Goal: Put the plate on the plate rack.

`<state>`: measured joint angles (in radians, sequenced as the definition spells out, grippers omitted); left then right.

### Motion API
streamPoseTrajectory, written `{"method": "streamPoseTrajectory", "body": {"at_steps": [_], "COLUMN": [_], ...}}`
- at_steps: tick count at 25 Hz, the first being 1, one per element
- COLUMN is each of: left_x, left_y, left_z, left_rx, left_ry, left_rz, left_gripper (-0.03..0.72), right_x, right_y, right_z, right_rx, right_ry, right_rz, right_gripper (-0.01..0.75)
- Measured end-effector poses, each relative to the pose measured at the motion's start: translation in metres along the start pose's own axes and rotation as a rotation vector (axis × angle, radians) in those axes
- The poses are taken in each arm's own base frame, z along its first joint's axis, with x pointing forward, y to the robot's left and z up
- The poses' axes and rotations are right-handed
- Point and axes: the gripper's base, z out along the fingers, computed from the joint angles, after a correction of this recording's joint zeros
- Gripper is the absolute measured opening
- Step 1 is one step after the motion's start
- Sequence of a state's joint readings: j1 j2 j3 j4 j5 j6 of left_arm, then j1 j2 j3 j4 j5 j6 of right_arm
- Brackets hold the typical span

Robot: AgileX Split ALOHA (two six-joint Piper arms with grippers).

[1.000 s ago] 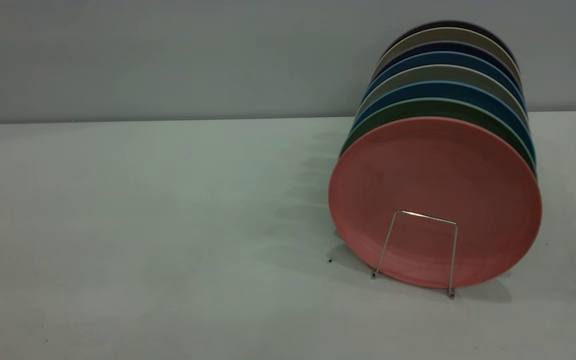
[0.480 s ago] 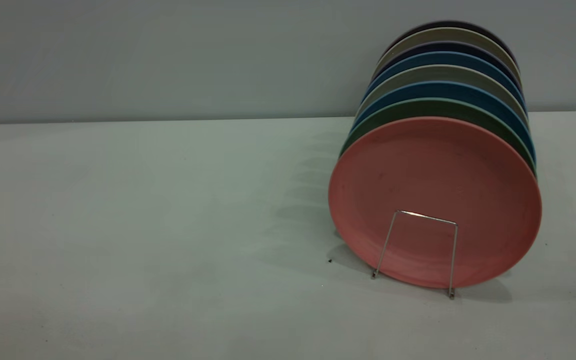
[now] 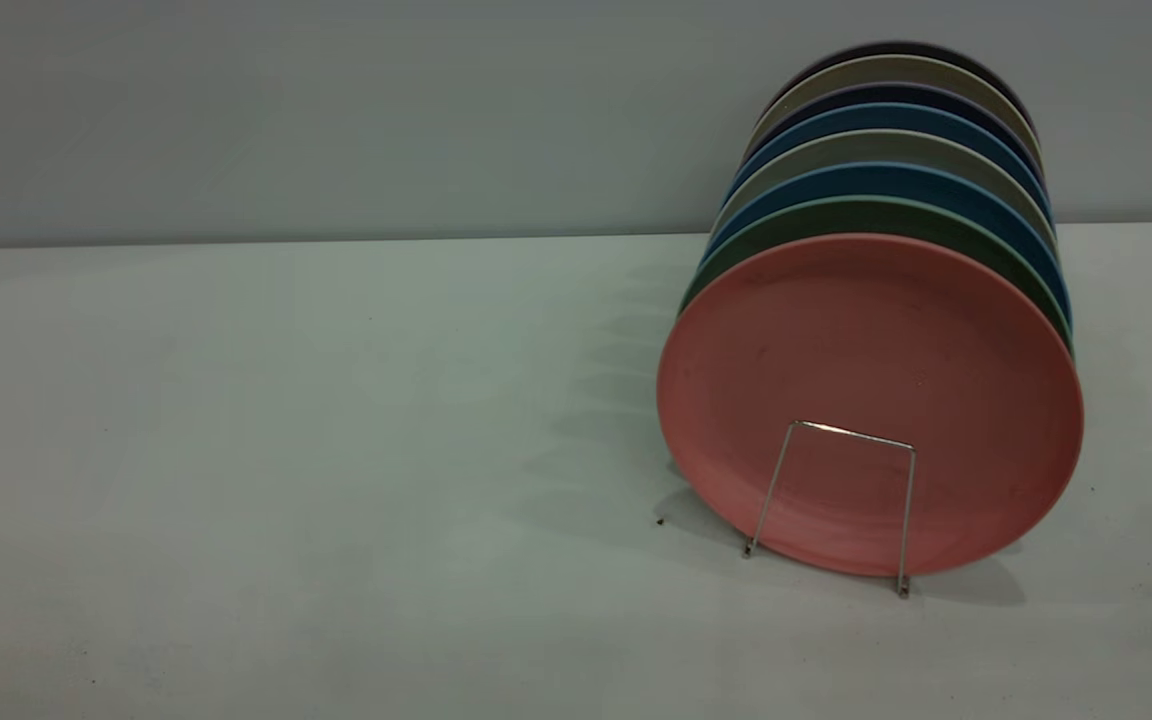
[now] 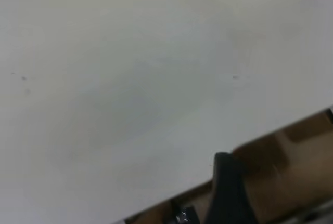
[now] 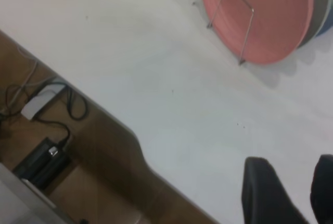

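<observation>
Nothing has shifted since the earlier frames: the plate (image 3: 869, 400) stands on edge at the front of the row, leaning back against the green plate (image 3: 856, 215), exactly as before. It sits in the plate rack (image 3: 833, 500), whose front wire loop rises in front of its lower face. Behind the green one come blue plates (image 3: 886, 178) and grey ones, all upright on the worktop (image 3: 286, 450), towards its right side in the exterior view.

Neither arm appears in the exterior view. The right pincer (image 5: 291, 190) hangs above the worktop near its front edge, well apart from the plate, its two dark fingers spread with a gap between them and holding nothing. Of the left pincer (image 4: 229, 193) only one dark finger shows, so I cannot tell whether it is open or closed.
</observation>
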<state>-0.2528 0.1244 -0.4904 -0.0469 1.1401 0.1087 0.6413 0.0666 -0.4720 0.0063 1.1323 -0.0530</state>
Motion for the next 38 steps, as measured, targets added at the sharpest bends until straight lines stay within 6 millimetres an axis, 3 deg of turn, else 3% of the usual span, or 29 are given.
{"method": "streamPoseTrajectory", "body": {"at_steps": [28, 38], "left_x": [0.002, 0.014], "left_y": [0.002, -0.003], "left_z": [-0.001, -0.011], "left_rx": [-0.030, -0.193], "left_ry": [-0.024, -0.135], "left_rz": [-0.014, -0.154], "left_gripper": [0.539, 0.539], "right_x": [0.002, 0.002], "right_y": [0.000, -0.001], "right_z": [-0.002, -0.002], "right_rx": [0.005, 0.321], "right_ry": [-0.017, -0.004], "right_rz": [0.004, 0.235], "right_gripper": [0.239, 0.239]}}
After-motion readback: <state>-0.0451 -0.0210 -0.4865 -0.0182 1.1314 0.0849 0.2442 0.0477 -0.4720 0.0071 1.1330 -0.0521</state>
